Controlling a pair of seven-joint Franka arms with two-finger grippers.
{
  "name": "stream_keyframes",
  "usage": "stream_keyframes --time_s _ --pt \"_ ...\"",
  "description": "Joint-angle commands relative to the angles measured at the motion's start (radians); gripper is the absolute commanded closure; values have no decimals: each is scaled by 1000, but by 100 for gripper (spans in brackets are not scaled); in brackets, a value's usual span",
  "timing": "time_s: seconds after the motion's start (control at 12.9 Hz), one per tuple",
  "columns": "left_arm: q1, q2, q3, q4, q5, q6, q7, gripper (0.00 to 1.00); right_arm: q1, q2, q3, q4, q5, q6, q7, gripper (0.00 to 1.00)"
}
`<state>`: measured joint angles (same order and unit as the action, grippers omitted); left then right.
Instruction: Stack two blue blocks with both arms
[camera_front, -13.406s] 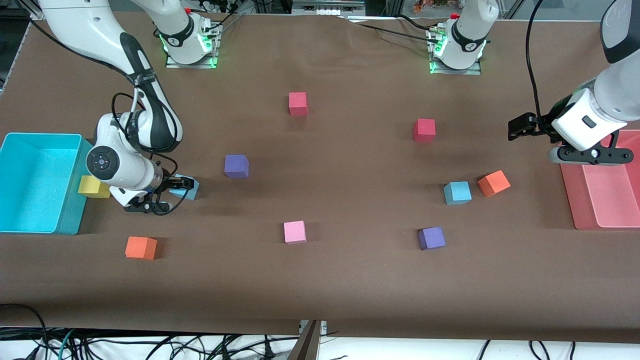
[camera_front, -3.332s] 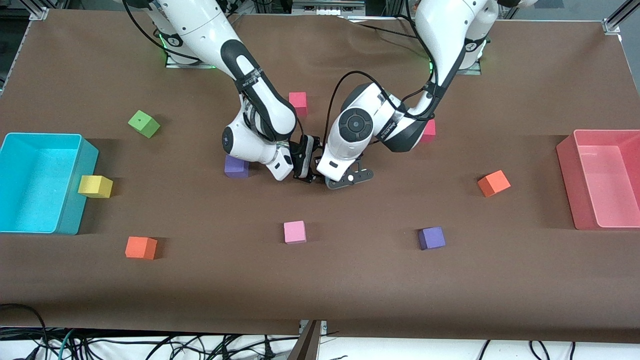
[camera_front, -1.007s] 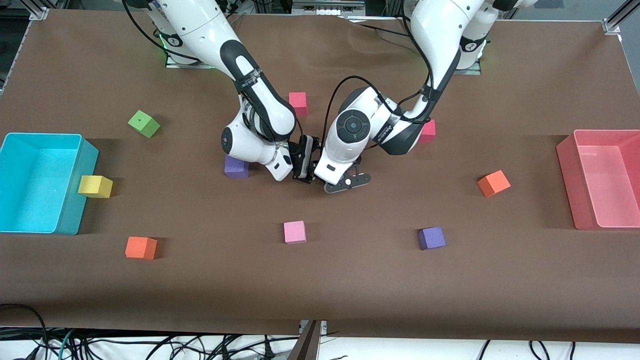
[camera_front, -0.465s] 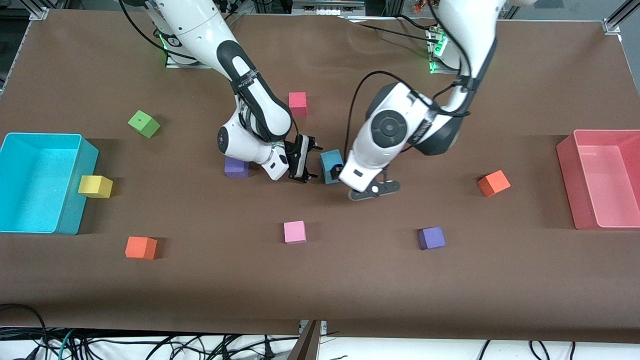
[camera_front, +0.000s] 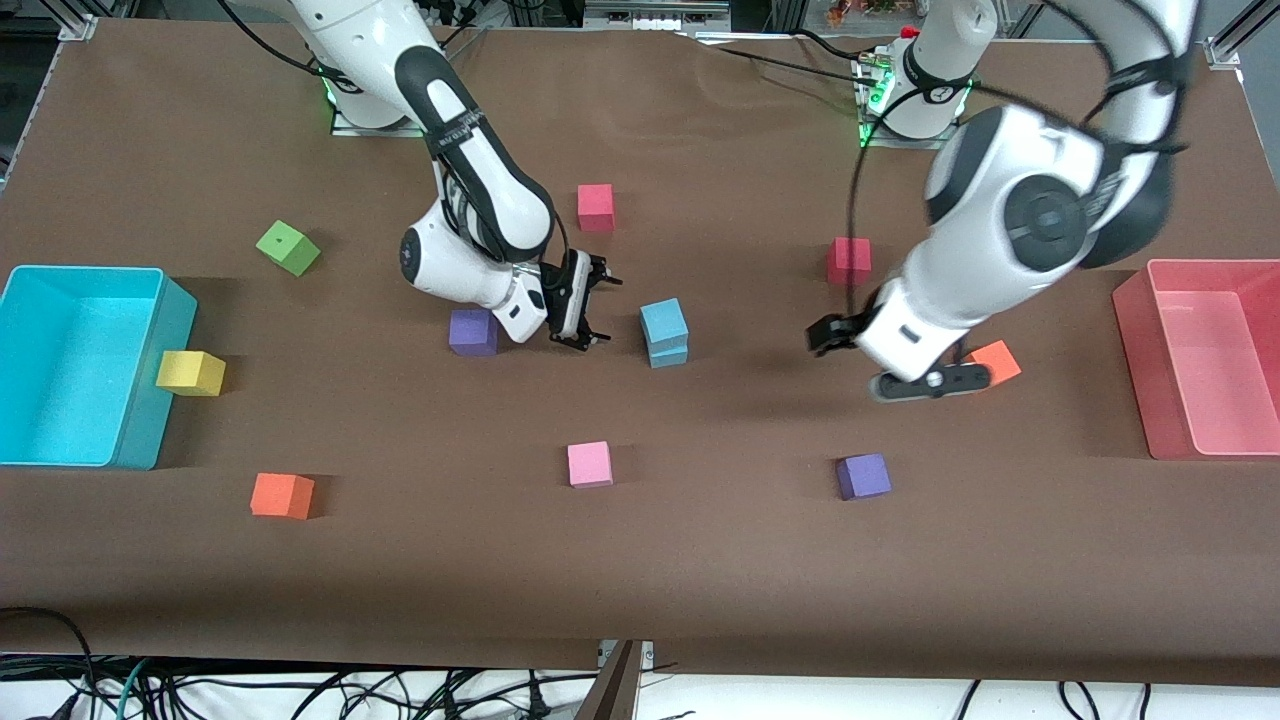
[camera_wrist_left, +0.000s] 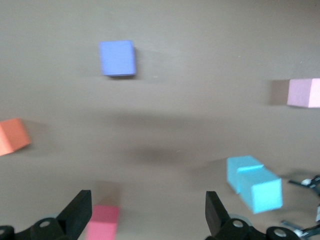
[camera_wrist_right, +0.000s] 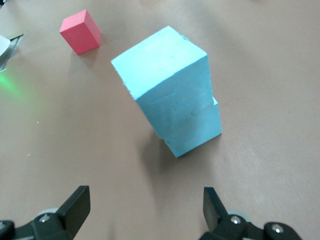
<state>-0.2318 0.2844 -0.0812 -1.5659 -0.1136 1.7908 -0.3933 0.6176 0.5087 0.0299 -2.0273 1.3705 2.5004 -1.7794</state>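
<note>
In the front view the two blue blocks (camera_front: 664, 333) stand stacked near the middle of the table (camera_front: 700, 560), the upper one sitting slightly askew on the lower. The right gripper (camera_front: 592, 311) hangs just beside the stack, toward the right arm's end of the table, its fingers spread and holding nothing, with a purple block (camera_front: 472, 331) close by its wrist. The left gripper (camera_front: 826, 335) hovers well apart from the stack, toward the left arm's end, also spread and empty, above the table near an orange block (camera_front: 996, 361) and a red block (camera_front: 849, 260). A pink block (camera_front: 589, 464) lies nearer to the front camera than the stack. In the left wrist view the left gripper's fingers (camera_wrist_left: 78, 212) stand wide apart with a red block in view between them, and the blue stack (camera_wrist_left: 254, 183) shows farther off beside the other arm's fingertips. In the right wrist view the blue stack (camera_wrist_right: 172, 110) fills the centre, upper block overhanging the lower, while the right gripper's fingers (camera_wrist_right: 212, 210) stand apart, clear of it.
</note>
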Motion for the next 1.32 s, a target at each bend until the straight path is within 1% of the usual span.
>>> stream_keyframes --time_s 0.0,0.08,0.15,0.23,0.31,0.39,0.46,0.54,0.62,0.7,0.77,0.93,1.08,1.16,1.24 --pt "63 -97 -8 -68 22 -62 149 0 -33 -134 2 -108 -5 -17 27 0" --pt "89 -114 7 -68 35 -76 203 0 -45 -177 2 -126 -42 -18 108 0" --pt "97 -125 32 -68 54 -82 258 0 -53 -212 2 -129 -133 -20 209 0" --pt "101 -136 65 -68 57 -103 319 0 -74 -244 2 -129 -248 -22 327 0" --pt "101 -146 98 -68 57 -108 365 0 -94 -283 -1 -129 -375 -53 469 0" --pt "101 -155 116 -66 57 -114 392 0 -116 -312 -16 -116 -531 -122 629 0" --pt "101 -160 123 -66 57 -120 412 0 -122 -341 -54 -87 -685 -196 784 0" --pt "101 -165 127 -65 57 -125 424 0 -124 -357 -95 -42 -811 -292 919 0" --pt "104 -171 129 -66 58 -133 427 0 -140 -364 -140 22 -912 -396 1039 0" --pt "118 -172 129 -66 58 -143 427 0 -150 -364 -169 94 -1006 -493 1128 0" --pt "120 -174 129 -68 58 -154 426 0 -156 -364 -191 134 -1083 -561 1194 0" --pt "121 -177 129 -66 58 -159 427 0 -221 -384 -194 139 -1192 -571 1331 0" --pt "121 -177 129 -65 58 -159 426 0 -262 -409 -197 156 -1310 -592 1551 0" --pt "121 -177 129 -65 58 -159 426 0 -278 -421 -199 165 -1335 -624 1677 0" --pt "121 -177 129 -65 58 -159 426 0 -310 -424 -197 205 -1364 -667 1734 0"
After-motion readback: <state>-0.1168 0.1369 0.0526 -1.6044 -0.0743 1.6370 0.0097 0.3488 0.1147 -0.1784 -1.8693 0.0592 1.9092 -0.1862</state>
